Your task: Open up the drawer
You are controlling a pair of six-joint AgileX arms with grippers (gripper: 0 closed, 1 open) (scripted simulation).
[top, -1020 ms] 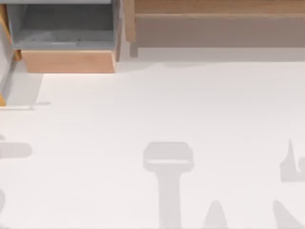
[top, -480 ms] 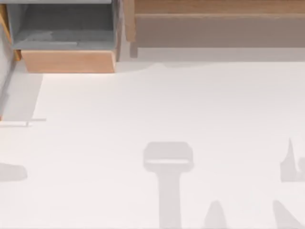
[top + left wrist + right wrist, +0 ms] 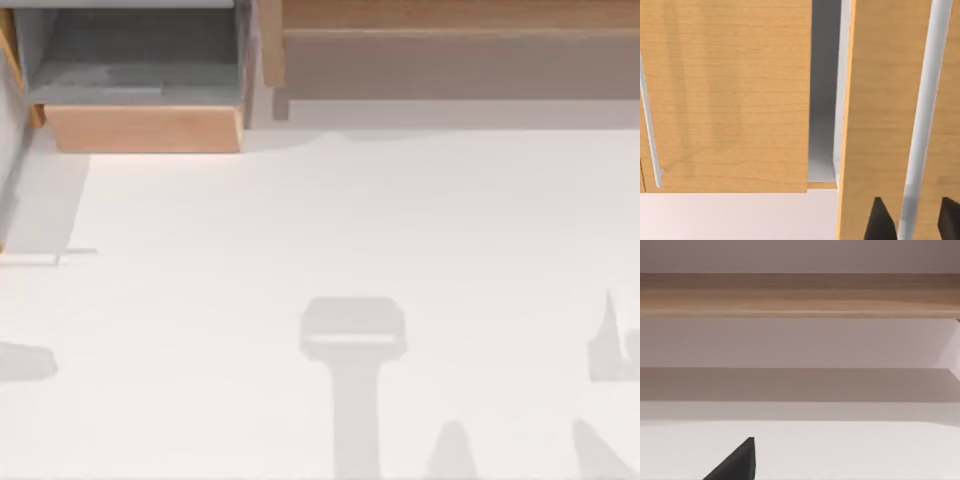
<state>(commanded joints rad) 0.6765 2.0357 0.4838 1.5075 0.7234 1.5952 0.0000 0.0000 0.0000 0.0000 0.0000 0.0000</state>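
Already the drawer (image 3: 145,128) stands pulled out at the worktop's (image 3: 350,220) far left, and my left hand (image 3: 912,220) has fingers apart astride its handle (image 3: 922,125); retreating askew could snag the bar, I judge; right hand's state I cannot tell

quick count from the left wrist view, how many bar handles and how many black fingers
handles: 2, one farther off, one between the jaws
fingers: 2, one on each side of that handle
total: 4
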